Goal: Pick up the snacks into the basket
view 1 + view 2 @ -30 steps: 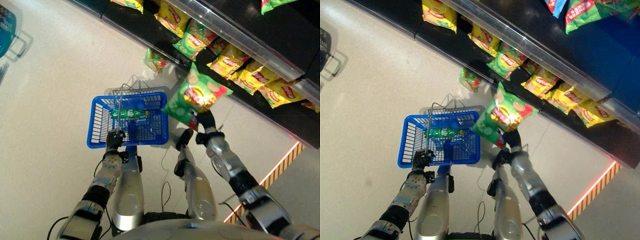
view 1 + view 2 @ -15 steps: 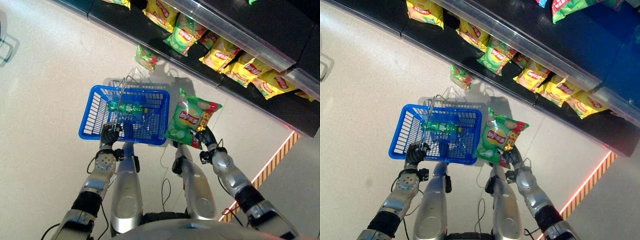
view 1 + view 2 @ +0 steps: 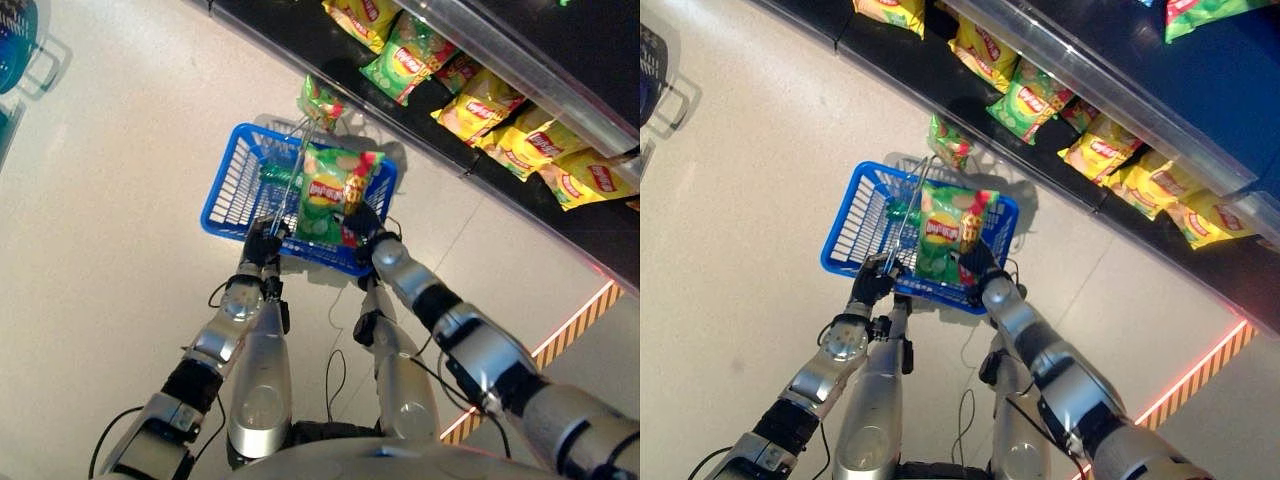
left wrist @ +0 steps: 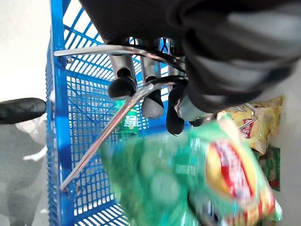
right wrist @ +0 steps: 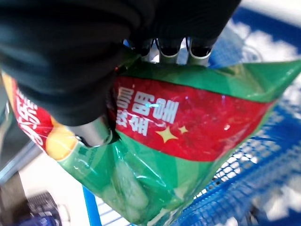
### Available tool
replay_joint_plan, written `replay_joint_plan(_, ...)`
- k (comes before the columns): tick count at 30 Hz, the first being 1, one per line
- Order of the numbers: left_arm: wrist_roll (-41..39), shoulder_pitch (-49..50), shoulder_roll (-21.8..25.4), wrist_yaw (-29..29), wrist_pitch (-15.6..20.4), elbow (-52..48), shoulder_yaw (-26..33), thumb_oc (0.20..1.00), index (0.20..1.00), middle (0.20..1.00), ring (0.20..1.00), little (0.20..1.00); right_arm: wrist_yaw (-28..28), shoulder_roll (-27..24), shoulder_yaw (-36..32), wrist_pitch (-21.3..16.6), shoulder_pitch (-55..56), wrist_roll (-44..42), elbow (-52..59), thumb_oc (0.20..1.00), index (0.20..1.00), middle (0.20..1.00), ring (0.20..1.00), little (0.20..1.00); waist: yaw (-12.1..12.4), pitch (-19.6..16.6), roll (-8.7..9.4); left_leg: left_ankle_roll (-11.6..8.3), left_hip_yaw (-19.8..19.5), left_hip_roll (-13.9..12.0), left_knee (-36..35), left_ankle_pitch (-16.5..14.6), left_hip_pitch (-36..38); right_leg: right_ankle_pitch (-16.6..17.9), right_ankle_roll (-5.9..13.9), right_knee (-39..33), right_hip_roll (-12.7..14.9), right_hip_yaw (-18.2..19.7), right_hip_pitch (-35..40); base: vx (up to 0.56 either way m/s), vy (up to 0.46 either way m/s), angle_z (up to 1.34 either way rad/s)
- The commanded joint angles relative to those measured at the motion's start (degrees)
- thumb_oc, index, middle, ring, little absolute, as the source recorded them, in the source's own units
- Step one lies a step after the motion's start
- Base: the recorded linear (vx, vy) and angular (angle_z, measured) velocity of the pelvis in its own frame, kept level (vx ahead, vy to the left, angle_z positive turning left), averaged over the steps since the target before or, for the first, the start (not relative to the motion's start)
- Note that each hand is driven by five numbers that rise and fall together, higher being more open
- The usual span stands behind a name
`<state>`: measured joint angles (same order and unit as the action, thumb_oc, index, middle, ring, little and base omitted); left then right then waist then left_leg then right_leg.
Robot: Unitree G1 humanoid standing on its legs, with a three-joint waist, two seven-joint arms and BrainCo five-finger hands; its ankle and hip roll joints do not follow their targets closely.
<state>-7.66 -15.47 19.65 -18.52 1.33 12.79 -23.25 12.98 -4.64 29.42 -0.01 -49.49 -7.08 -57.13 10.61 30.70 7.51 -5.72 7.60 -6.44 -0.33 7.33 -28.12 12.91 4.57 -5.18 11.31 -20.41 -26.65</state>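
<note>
Item 1: blue basket (image 3: 232,187), plastic mesh, hung in the air above the pale floor (image 3: 110,200). The left hand (image 3: 262,245) carries it, fingers (image 4: 123,84) curled round the metal wire handle (image 4: 101,134). A green bottle (image 3: 902,212) lies inside on the bottom.

Item 2: green snack bag (image 3: 330,190), red and yellow panel, sitting over the basket's open top toward its right half. The right hand (image 3: 362,222) holds its lower edge, fingers (image 5: 169,47) and thumb clamped on the foil. The bag looks partly inside the basket; whether it touches the bottom cannot be told.

Item 3: shelf (image 3: 300,40), dark, low, stocked with yellow and green snack bags (image 3: 500,110). 1 small green bag (image 3: 322,100) lies on the floor just beyond the basket's far rim.

Risks, as judged:
- The bag is wide and stands near the raised wire handle. If let go while tilted, it could catch on the handle or the right rim and slide out onto the floor.
- The basket hangs from 1 hand, so a push from the bag or right hand may swing or tip it.
- A tight pinch may crush the crisps; a slack one could drop the bag outside the basket.
- The bag may land on the bottle and sit high.
</note>
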Motion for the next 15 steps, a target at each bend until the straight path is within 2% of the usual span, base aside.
replay_joint_plan(1,-0.3,-3.0,-1.8,0.5,7.0,-14.3,-4.2,0.2,0.2,0.2,0.2,0.2,0.2,1.8,1.1,0.6,-2.6,3.3,-5.7,0.2,0.2,0.2,0.2,0.2,2.1,-0.9,-5.19,-0.11,-2.1,0.7,-4.7,1.5,-2.1,2.1,9.15,2.3,6.3,-0.8,0.3,-0.01,0.012,0.13)
replay_joint_plan(6,-2.4,-6.4,-3.5,0.7,7.3,-15.2,-5.7,0.2,0.2,0.2,0.2,0.2,0.5,1.1,2.1,2.6,-6.8,9.4,-12.3,0.2,0.2,0.2,0.2,0.2,3.3,-0.9,-6.56,-0.26,-2.8,1.1,-4.7,2.0,-4.9,2.0,9.22,2.6,6.4,-1.9,-1.4,0.0,0.004,0.09)
replay_joint_plan(7,-2.8,-7.4,-4.1,0.9,7.5,-15.7,-6.5,0.2,0.2,0.2,0.2,0.2,0.3,0.1,3.3,4.0,-8.3,14.5,-15.1,0.2,0.2,0.2,0.2,0.2,4.0,-0.9,-7.37,-0.29,-3.2,1.3,-4.7,2.2,-5.8,2.0,9.28,2.7,6.5,-2.3,-2.0,0.01,0.006,0.16)
replay_joint_plan(8,-2.8,-7.5,-4.2,0.9,7.5,-15.7,-6.5,0.2,0.2,0.2,0.2,0.2,0.3,0.0,3.3,4.0,-8.4,14.5,-15.2,0.2,0.2,0.2,0.2,0.2,4.0,-0.9,-7.4,-0.29,-3.2,1.3,-4.7,2.2,-5.8,2.0,9.27,2.7,6.4,-2.4,-2.0,0.02,0.002,0.21)
replay_joint_plan(10,-3.1,-9.3,-5.0,1.6,7.6,-16.8,-7.6,0.2,0.2,0.2,0.2,0.2,0.3,-1.9,5.8,6.2,-9.6,24.1,-18.9,0.2,0.2,0.2,0.2,0.2,5.1,-0.9,-8.64,-0.46,-3.8,1.7,-4.7,2.5,-7.1,2.0,9.51,2.8,6.7,-3.3,-2.5,0.02,-0.008,0.14)
replay_joint_plan(15,-3.5,-11.6,-6.1,2.2,7.4,-17.9,-7.7,0.2,0.2,0.2,0.2,0.2,0.1,-4.6,5.8,7.2,-8.9,28.3,-19.7,0.2,0.2,0.2,0.2,0.2,5.9,-0.9,-9.85,-0.36,-4.5,2.5,-4.7,2.5,-8.4,1.6,9.69,3.1,7.0,-4.3,-2.9,0.02,0.014,0.14)
